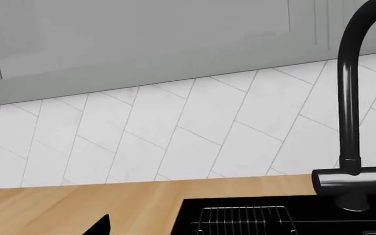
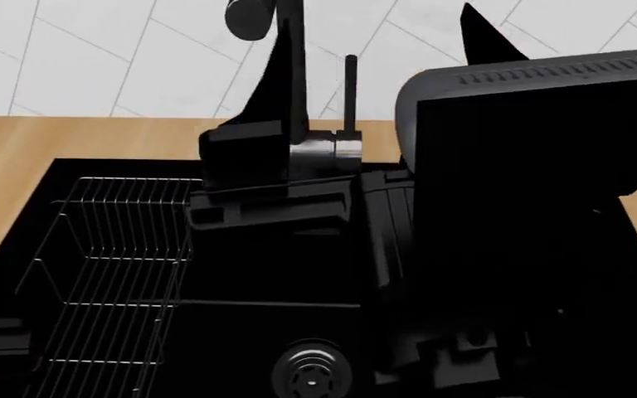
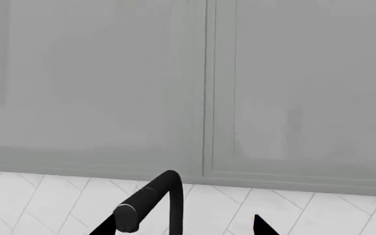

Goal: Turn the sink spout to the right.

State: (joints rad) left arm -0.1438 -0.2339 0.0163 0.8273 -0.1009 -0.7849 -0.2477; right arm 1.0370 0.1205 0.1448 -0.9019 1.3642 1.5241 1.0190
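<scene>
While the right pincer (image 2: 374, 37) hangs over the black sink (image 2: 109, 170) with its fingers spread, one finger (image 2: 269, 91) lies against the spout (image 2: 292, 50) and the other stands clear beyond the thin lever rod (image 2: 350, 91). The spout rises between those fingers from its chrome base (image 2: 324, 157) just below them, its nozzle head (image 2: 250, 16) pointing forward and slightly left, to the right of the wire rack (image 2: 109, 274). A clean turn likely means pushing sideways high on the tube, steering clear of the lever; the left pincer (image 1: 100, 226) shows one tip, so its state cannot be told.

A light wooden surface (image 1: 77, 205) ran beneath a wall of white tiles (image 1: 195, 132) laid in a slanted herringbone pattern. Above the tiles hung pale grey cabinets (image 3: 96, 83) with framed panel doors. The lighting was soft, even and shadowless.
</scene>
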